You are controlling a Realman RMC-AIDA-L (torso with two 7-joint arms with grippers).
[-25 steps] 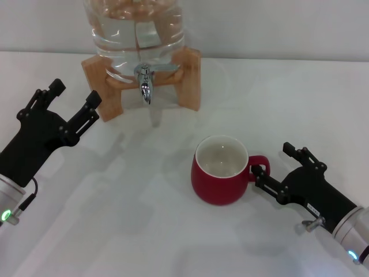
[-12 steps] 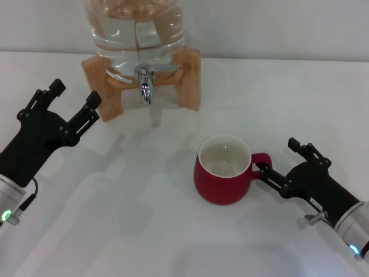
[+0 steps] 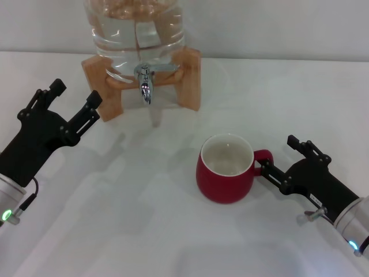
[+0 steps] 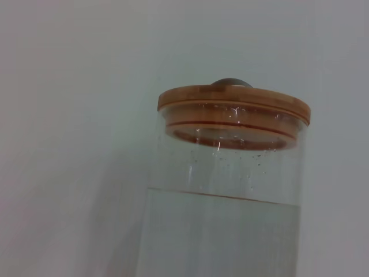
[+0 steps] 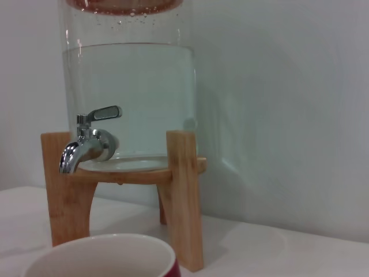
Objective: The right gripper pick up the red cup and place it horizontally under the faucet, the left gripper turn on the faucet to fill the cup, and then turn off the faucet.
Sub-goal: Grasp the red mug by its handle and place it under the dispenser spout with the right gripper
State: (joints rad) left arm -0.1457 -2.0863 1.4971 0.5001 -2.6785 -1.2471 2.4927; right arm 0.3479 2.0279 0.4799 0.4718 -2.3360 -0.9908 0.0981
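Observation:
The red cup (image 3: 226,170) stands upright on the white table, in front of and to the right of the faucet (image 3: 144,81), its handle toward my right gripper (image 3: 275,154). That gripper is open, with its nearer finger against the handle and the other finger apart behind it. The cup's rim (image 5: 104,257) and the faucet (image 5: 86,144), lever level, show in the right wrist view. My left gripper (image 3: 75,93) is open and empty, hovering left of the wooden stand (image 3: 190,81).
The clear water jug (image 3: 135,34) sits in the stand at the table's back edge. In the left wrist view the jug's upper part shows in the middle, with its wooden lid (image 4: 233,112). A white wall is behind.
The right gripper and the red cup have shifted slightly to the right together. The left arm has not moved.

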